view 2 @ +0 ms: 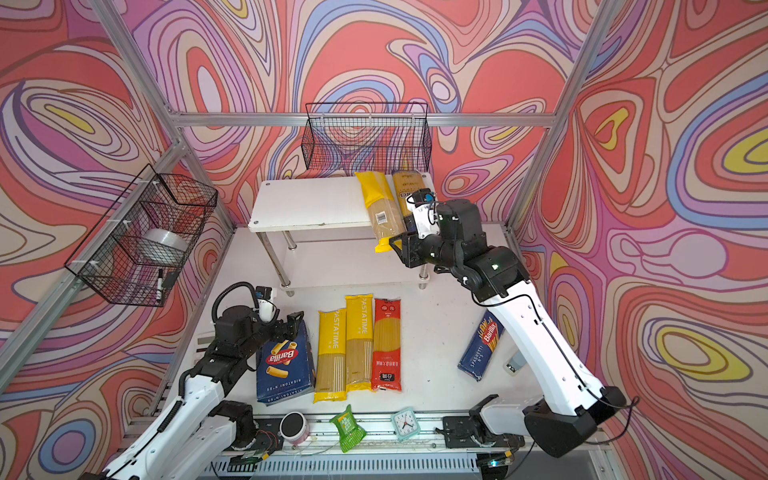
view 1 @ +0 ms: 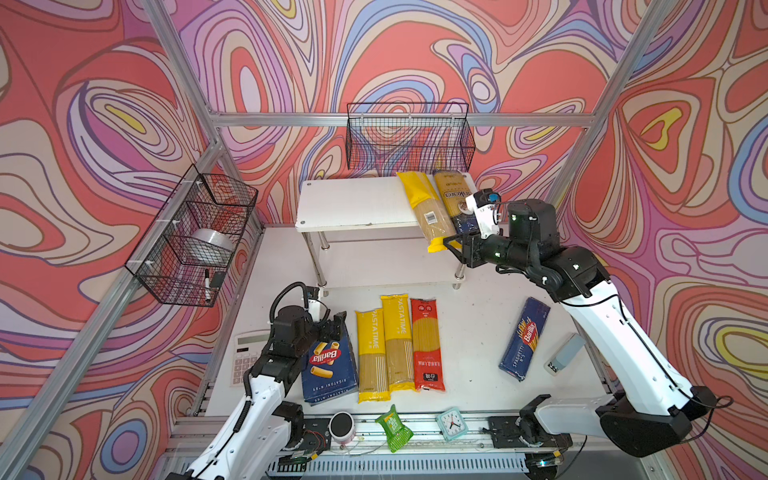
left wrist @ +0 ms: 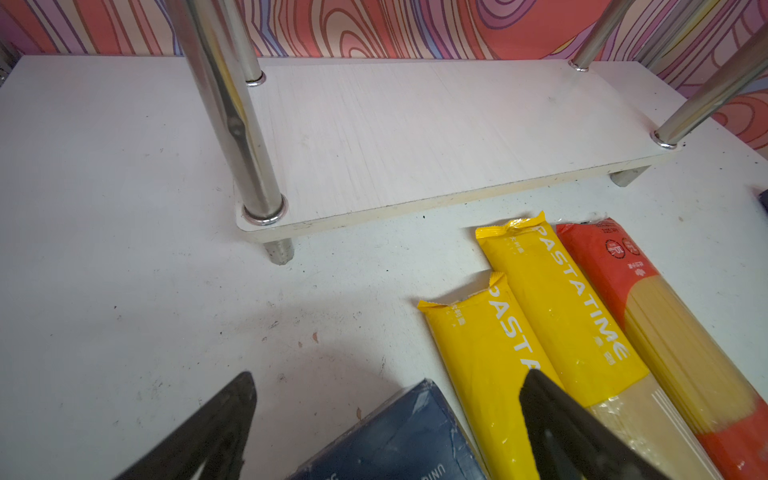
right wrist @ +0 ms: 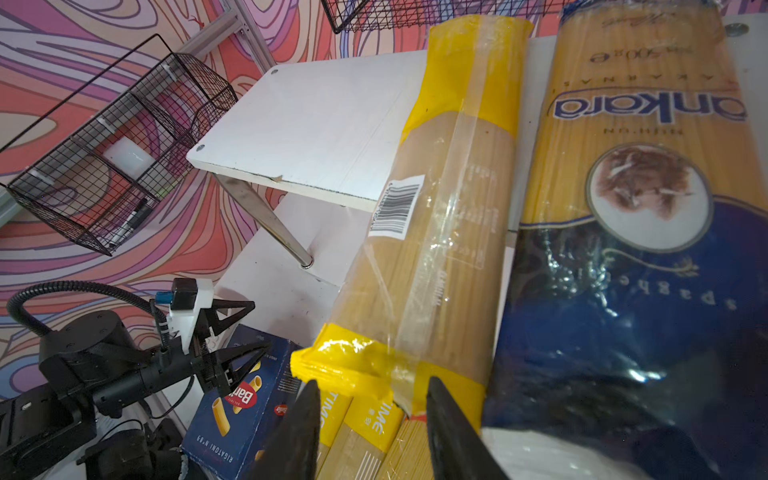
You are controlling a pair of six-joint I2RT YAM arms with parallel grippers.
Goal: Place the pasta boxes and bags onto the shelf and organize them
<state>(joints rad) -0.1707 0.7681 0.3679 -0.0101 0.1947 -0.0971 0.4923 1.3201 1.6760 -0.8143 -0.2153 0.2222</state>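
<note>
Right wrist: gripper (right wrist: 372, 379) near yellow bag (right wrist: 440, 199)

Likely a robotics lab cell (a staged one): aluminium frame (view 1: 291, 119), swirl-printed backdrop panels (view 1: 83, 124), bench-mounted arms (view 1: 623, 345).

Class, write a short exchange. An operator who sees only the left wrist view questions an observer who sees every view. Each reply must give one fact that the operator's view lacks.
Operator: I see only the shelf's lower tier. Is anything on the top tier?
Observer: Yes. A yellow bag and a gold and blue bag lie side by side at the right end of the top tier.
Operator: Where is the right gripper?
Observer: The right gripper is at the yellow bag's near end, which overhangs the tier's front edge. Its jaws are apart.
</note>
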